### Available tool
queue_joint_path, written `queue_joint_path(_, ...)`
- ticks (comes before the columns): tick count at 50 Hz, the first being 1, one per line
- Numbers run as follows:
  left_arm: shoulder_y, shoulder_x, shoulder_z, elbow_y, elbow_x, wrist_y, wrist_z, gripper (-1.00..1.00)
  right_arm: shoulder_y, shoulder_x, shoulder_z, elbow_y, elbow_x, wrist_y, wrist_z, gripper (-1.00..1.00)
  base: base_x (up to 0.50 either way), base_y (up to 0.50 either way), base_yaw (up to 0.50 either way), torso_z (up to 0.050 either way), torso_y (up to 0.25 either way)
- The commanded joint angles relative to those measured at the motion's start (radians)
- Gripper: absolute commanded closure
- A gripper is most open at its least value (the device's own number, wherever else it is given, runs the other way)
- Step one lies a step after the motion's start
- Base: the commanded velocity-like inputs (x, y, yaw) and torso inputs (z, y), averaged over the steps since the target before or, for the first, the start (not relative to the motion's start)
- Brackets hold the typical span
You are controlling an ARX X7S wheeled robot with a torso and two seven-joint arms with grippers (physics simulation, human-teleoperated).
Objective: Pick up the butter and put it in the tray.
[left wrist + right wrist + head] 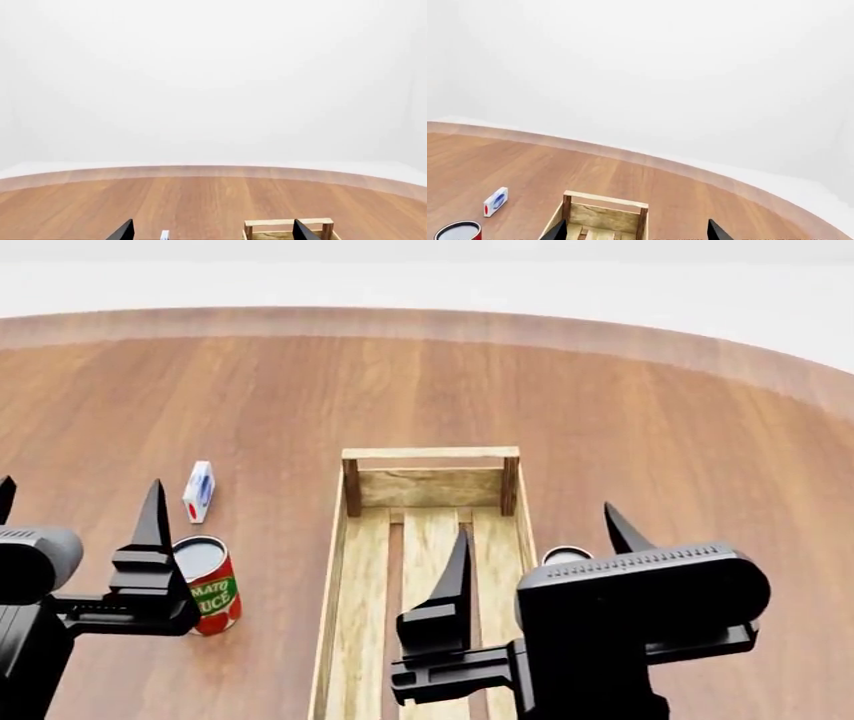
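Observation:
The butter is not in view in any frame. The tray point(430, 454) is a long light-wood crate lying in the middle of the round wooden table, and what shows of it is empty. It also shows in the left wrist view point(287, 223) and the right wrist view point(606, 200). My left gripper point(78, 510) is open and empty, left of the tray above a can. My right gripper point(541, 545) is open and empty over the tray's right side. Both show open in the wrist views, left point(213, 234) and right point(637, 232).
A small white-and-blue carton point(199, 490) lies left of the tray, also in the wrist views point(165, 234) point(496, 201). A red tomato sauce can point(210, 586) point(457, 231) stands near it. Another can's rim point(566, 555) peeks from behind my right gripper. The table's curved edge point(427, 318) is far back.

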Motion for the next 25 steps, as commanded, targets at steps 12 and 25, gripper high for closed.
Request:
queue_joint_path(12, -0.014, 0.006, -0.028, -0.012, 0.004, 0.015, 0.004, -1.0, 0.215, 0.0, 0.121, 0.037, 0.267, 0.456, 0.022, -1.0, 0.0, 0.0, 0.0, 0.0, 0.0)
queue_joint_path(25, -0.013, -0.001, -0.025, -0.028, 0.002, 0.029, -0.004, -1.0, 0.545, 0.361, -0.113, 0.396, 1.706, 0.356, 0.98, -1.0, 0.0, 0.0, 0.0, 0.0, 0.0)
